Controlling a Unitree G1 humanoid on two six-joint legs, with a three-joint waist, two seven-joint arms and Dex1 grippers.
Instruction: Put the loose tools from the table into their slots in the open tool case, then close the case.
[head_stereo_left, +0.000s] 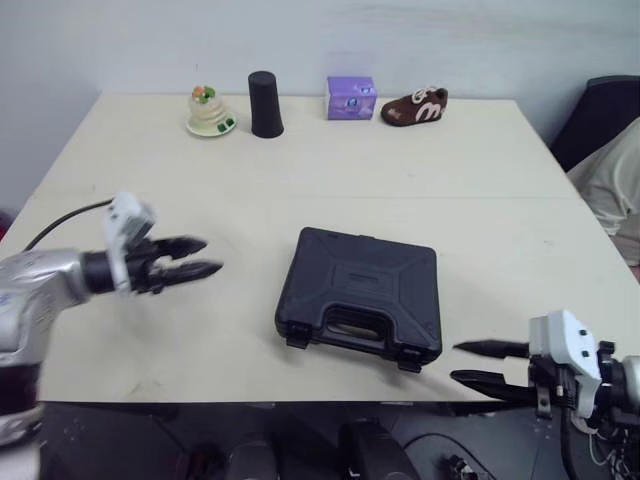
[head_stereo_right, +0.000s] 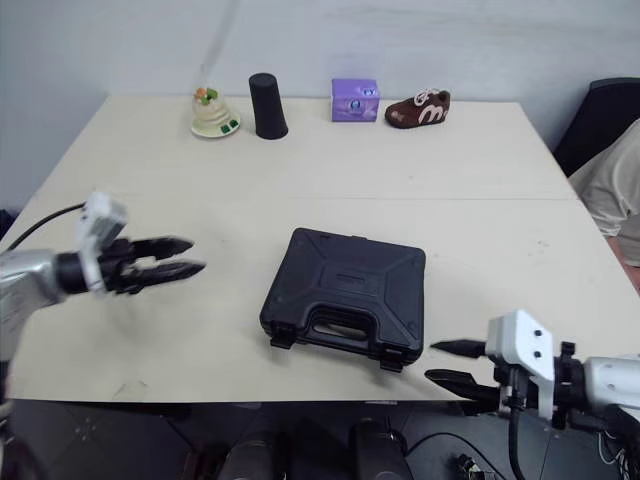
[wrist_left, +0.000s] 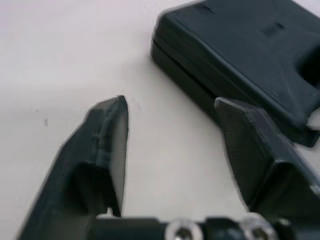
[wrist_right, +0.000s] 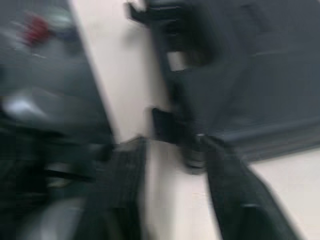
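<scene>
A black, hard plastic tool case is being seen lying flat on the pale beige table. It is near the front edge and a little to the right of the middle. Its lid is down, and its moulded carry handle and two latches are being turned toward the robot.

The left gripper is being held above bare tabletop to the left of the case, apart from it and pointing toward it. Its two black fingers are being kept parted with a clear gap, and nothing is being gripped between them. In the left wrist view, a corner of the case is being shown beyond the fingertips, with table surface in between.

The right gripper is being held low at the front edge of the table, just beside the near right corner of the case. Its jaws are likewise being kept apart and are enclosing nothing. In the right wrist view, the latch side of the case is being shown close ahead of the fingers, though whether it is being touched cannot be told.

Along the far edge of the table, four things are being displayed in a row:
- a small cream-coloured toy cake on a plate
- a black tapered cup
- a purple cardboard box
- a brown miniature shoe
</scene>
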